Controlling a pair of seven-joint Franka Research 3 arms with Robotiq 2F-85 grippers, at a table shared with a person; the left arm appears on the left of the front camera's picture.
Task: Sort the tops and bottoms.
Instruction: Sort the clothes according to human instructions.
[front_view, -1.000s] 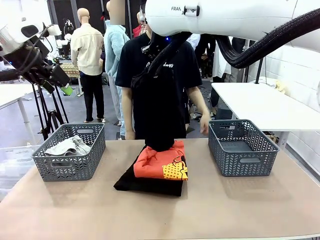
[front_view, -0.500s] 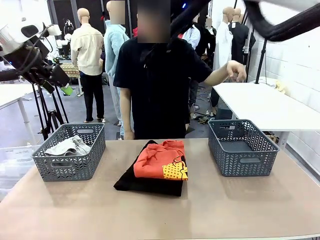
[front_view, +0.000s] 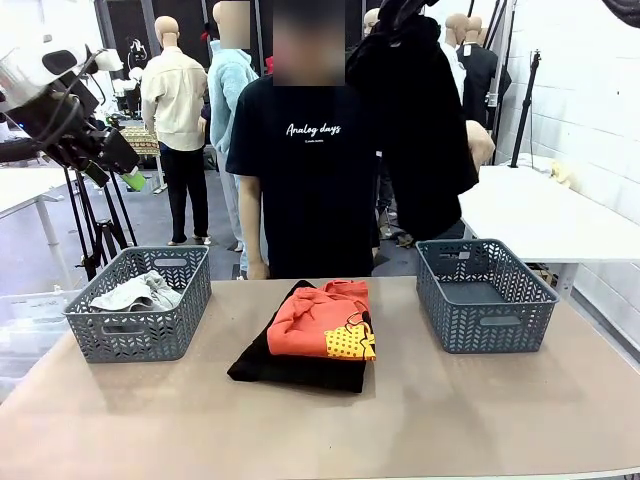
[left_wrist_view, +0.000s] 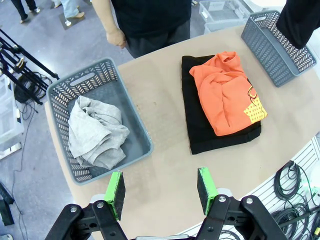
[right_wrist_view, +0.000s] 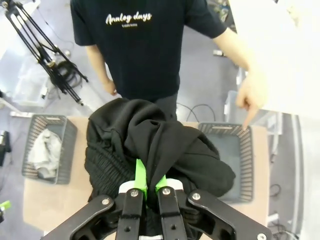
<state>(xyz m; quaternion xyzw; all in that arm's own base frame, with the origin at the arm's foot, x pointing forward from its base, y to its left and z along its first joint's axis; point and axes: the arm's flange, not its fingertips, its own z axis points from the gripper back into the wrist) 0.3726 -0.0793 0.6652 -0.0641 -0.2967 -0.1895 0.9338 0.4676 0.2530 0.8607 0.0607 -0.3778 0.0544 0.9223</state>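
One black garment (front_view: 415, 130) hangs high over the far right of the table (front_view: 450, 420), a fold of it pinched at the top between the clenched fingers of the right gripper (right_wrist_view: 148, 187), the rest drooping in a long vertical bundle. What matters next, I'd say, is where the right basket (front_view: 500, 325) sits against that hanging cloth. It lies below and a little toward the robot's right, its near-left part hidden under the cloth in the right wrist view. So the drop looks to need a short shift rightward and then a descent. The person's hand (right_wrist_view: 250, 95) points a finger down at that basket's far rim, close to the path. The left gripper (left_wrist_view: 160, 175) is released, its jaws apart, up high over the near left edge of the table and well away from this. In the middle, the orange top (front_view: 325, 320) lies on a second black garment (front_view: 290, 368). The grey-white top (front_view: 135, 293) is already in the left basket (front_view: 135, 335).
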